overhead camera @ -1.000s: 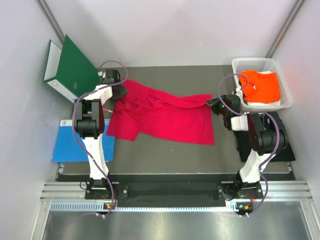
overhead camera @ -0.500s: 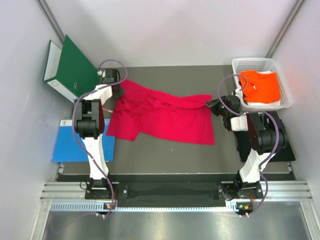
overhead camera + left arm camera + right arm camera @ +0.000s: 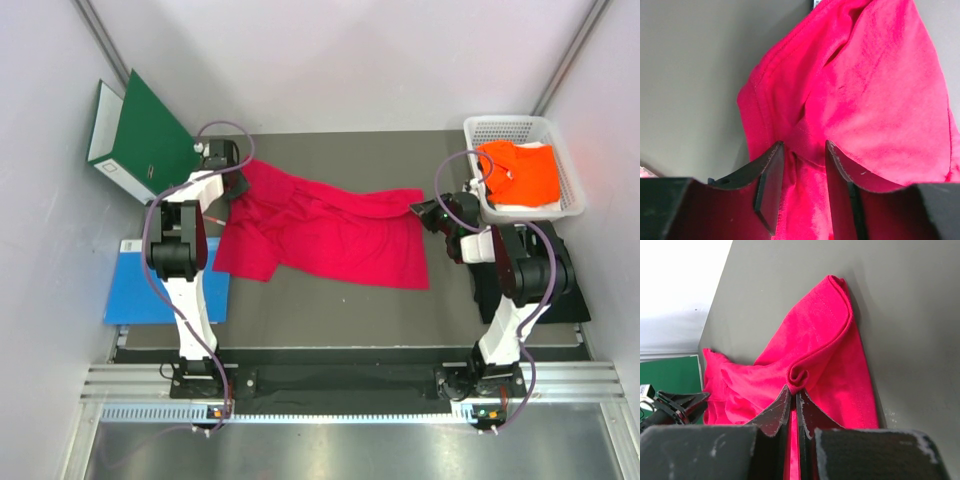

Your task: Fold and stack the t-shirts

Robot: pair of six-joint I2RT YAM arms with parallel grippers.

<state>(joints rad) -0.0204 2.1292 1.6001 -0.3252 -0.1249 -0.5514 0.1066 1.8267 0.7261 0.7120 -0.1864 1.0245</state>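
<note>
The crimson t-shirt (image 3: 330,235) lies crumpled across the dark table. My left gripper (image 3: 238,186) is at its far left corner. In the left wrist view its jaws (image 3: 803,150) stand apart, open, with red cloth (image 3: 880,90) lying loose between them. My right gripper (image 3: 421,207) is shut on the shirt's right edge, and a curl of hem (image 3: 799,376) is pinched at the fingertips (image 3: 794,390). The orange t-shirt (image 3: 520,172) lies in the white basket (image 3: 505,122). The black t-shirt (image 3: 565,300) lies flat under the right arm.
A green binder (image 3: 145,135) leans at the far left, close behind the left gripper. A flat blue sheet (image 3: 135,290) lies at the left edge beside the left arm. White walls close in both sides and the back.
The left gripper has shifted very slightly at the shirt's corner. The red shirt and the right arm have kept their places.
</note>
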